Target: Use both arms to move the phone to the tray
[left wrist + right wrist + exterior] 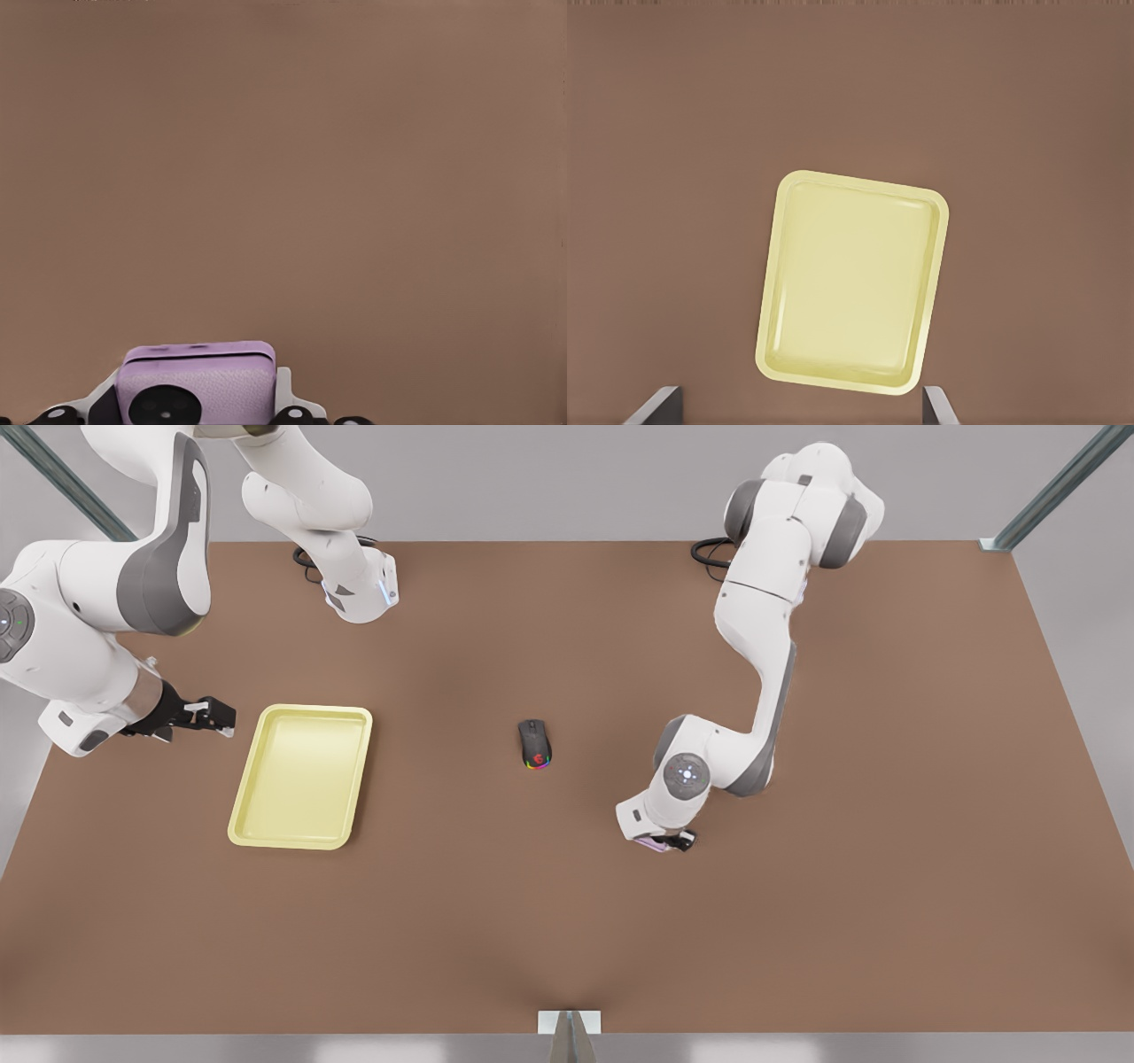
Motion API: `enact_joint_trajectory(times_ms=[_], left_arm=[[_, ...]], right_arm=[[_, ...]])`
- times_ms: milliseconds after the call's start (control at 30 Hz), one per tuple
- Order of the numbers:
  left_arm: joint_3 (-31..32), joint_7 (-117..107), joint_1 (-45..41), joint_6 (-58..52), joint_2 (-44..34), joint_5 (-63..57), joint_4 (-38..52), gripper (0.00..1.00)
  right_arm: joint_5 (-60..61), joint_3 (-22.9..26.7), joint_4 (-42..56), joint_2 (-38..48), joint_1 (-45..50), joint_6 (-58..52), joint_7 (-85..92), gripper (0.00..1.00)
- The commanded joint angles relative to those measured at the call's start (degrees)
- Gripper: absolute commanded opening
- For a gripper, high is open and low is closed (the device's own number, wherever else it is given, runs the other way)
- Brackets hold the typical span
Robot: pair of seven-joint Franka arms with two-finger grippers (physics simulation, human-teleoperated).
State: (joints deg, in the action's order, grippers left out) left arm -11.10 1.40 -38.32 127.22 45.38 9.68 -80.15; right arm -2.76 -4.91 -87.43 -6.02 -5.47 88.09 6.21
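My left gripper pinches the phone; right gripper, spread, waits beside the tray. Next, likely: setting the phone down.

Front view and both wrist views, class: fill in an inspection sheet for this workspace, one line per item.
Surface: brown table, flat.
Job's things: phone held at the left gripper; tray holds nothing, at the front view's left.
Clutter: mouse mid-table, between tray and phone.
Grippers: left gripper shut on the phone, low over the table; right gripper open, waiting beside the tray.
Cables: black loops at the arm bases.
Surroundings: grey walls, metal frame struts.
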Motion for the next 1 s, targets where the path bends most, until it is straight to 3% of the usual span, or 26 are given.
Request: enact_joint_trajectory(times_ms=[0,133,267,400,433,467,700,767,800,833,867,967], left_arm=[[0.11,-60.81,-1.93,-8.04,2.95,0.25,5.26,0.8],[5.47,-66.35,-3.95,-8.66,8.23,0.51,10.28,0.81],[6.53,-69.34,-4.83,-8.66,11.83,0.43,15.9,0.81],[6.53,-69.69,-4.31,-7.96,12.54,0.43,16.08,0.81],[6.53,-69.69,-4.22,-7.87,12.63,0.43,16.08,0.84],[6.44,-69.69,-4.22,-7.78,12.63,0.34,16.08,1.0],[6.44,-64.51,-4.39,-7.78,12.01,0.07,19.68,1.0],[6.61,-57.86,-4.04,-16.88,6.93,0.07,20.74,1.0],[6.53,-41.68,-1.85,-35.44,-2.13,0.16,21.0,1.0],[6.18,-26.47,-1.58,-46.44,-5.92,0.07,23.98,1.0],[5.82,-18.29,-1.58,-51.11,-7.85,-0.01,27.16,1.0],[5.91,-19.33,-1.94,-50.14,-13.74,0.16,26.98,1.0]], right_arm=[[0.03,-0.01,-0.02,0.05,-0.07,-0.03,0.03,1.0],[0.03,-0.01,-0.02,0.05,-0.07,-0.03,0.03,1.0],[0.03,-0.01,0.07,0.05,-0.07,-0.03,0.03,1.0],[0.12,-0.01,0.07,0.05,-0.07,-0.03,0.03,1.0],[0.03,-0.01,0.07,0.05,-0.07,-0.03,0.03,1.0],[0.03,-0.01,0.07,0.05,-0.07,-0.03,0.03,1.0],[-0.05,-0.19,0.68,0.05,0.46,0.06,0.12,1.0],[0.03,-0.19,0.68,-0.04,0.46,-0.03,0.12,1.0],[-0.05,-0.19,0.68,-0.04,0.37,-0.03,0.12,1.0],[-0.05,-0.19,0.68,-0.04,0.37,0.06,0.12,1.0],[0.03,-0.19,0.68,-0.04,0.37,-0.03,0.12,1.0],[0.03,-0.19,0.68,-0.04,0.37,-0.03,0.12,1.0]])
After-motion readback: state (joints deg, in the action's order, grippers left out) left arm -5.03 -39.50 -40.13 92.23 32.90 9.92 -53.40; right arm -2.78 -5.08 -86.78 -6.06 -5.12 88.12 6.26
